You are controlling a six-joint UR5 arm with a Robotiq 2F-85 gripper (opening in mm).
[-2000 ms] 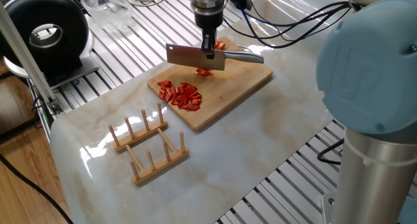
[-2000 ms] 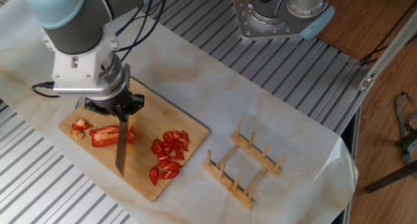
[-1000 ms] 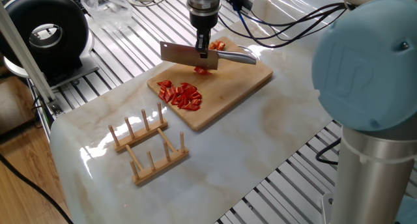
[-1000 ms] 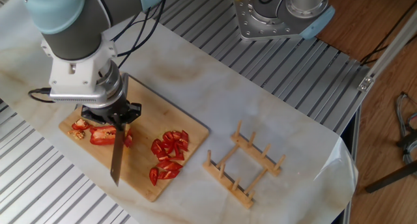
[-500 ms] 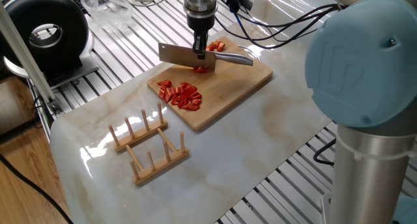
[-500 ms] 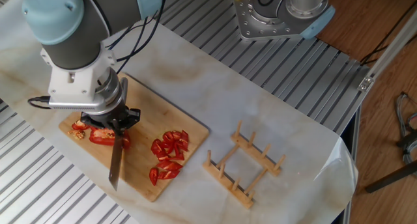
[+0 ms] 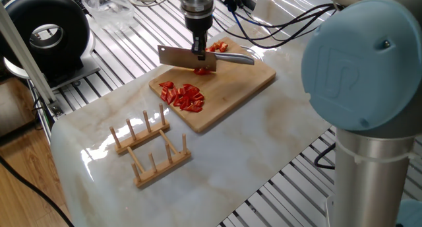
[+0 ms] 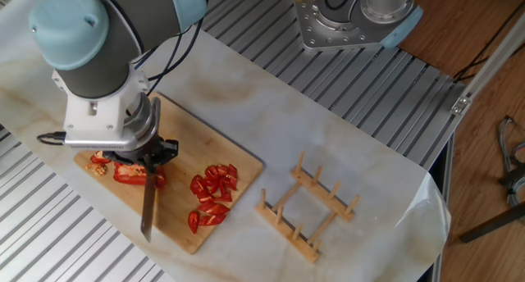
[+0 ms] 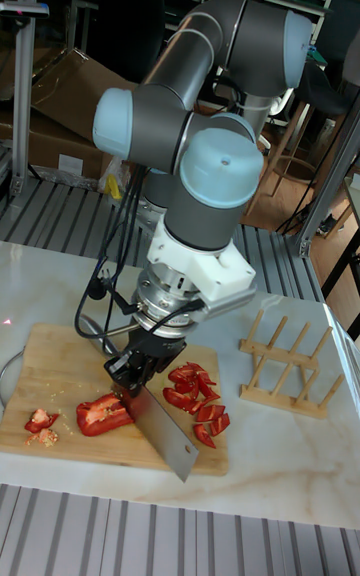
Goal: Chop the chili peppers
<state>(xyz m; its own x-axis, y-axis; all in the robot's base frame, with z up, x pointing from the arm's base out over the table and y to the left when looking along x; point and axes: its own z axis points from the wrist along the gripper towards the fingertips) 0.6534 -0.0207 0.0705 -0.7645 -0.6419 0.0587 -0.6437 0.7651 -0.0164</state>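
Observation:
A wooden cutting board carries the chili peppers: a pile of small red cut bits and one larger uncut red piece. My gripper is shut on the top of a cleaver's blade. The steel blade points down at the board, right beside the uncut piece on its pile-side end. A few stem scraps lie past the piece's other end.
A wooden peg rack lies on the marble slab beside the board. A black round device stands at the back left, and cables trail behind the board. My own base sits at the far edge.
The gripper and cleaver have shifted a little across the uncut piece, toward the board's near edge. The pile and rack have not moved.

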